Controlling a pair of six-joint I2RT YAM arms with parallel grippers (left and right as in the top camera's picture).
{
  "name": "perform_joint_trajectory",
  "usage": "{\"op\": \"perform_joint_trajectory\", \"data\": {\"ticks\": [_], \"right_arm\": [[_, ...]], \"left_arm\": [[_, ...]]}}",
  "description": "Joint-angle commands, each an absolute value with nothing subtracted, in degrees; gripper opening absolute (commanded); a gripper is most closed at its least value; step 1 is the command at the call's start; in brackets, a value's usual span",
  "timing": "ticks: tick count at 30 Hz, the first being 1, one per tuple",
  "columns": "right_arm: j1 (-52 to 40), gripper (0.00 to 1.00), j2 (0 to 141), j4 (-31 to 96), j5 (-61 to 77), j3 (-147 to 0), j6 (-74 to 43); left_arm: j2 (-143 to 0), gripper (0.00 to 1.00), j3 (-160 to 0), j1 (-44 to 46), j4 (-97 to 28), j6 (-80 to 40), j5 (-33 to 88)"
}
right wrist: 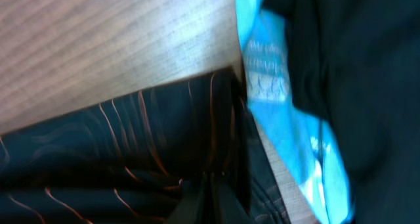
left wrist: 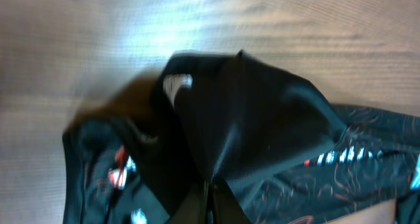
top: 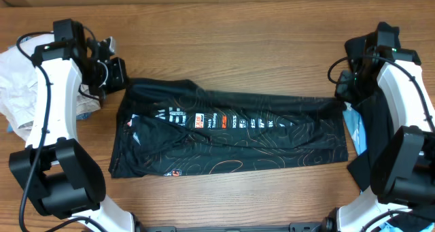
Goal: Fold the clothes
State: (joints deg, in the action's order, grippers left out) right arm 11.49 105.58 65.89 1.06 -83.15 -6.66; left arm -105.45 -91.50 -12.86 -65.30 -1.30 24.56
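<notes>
The jersey [top: 231, 133] lies as a long band across the desk [top: 224, 35] — the left pincer [top: 119, 79] nips 1 far corner, the right pincer [top: 339, 90] the other, both clamped on cloth, apparently to hold that edge taut for folding over.

Robot lab bench, no question.
White left arm [top: 49, 103] and right arm [top: 406, 89] flank a wood-grain table [top: 224, 41], black cable [top: 30, 40] looping, off-white cloth [top: 13, 82] heaped aside.
</notes>
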Motion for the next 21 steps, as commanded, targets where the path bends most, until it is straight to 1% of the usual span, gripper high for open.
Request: {"op": "perform_joint_trajectory", "data": {"ticks": [1,13,21], "right_arm": [[11.55,0.04,104.57,70.37,0.86,-84.03,-9.72],[11.64,0.04,104.57,77.95,1.1,-84.03,-10.48],[11.64,0.04,104.57,82.02,-0.19,-83.96,-10.46]], "left_arm": [[-105.1,0.04,-91.68,-13.02,-68.51,-0.84,23.81],[-105.1,0.04,-88.92,-12.62,-79.0,-0.82,22.68],[-105.1,0.04,-80.73,-12.49,-78.96,-0.86,22.52]]}}
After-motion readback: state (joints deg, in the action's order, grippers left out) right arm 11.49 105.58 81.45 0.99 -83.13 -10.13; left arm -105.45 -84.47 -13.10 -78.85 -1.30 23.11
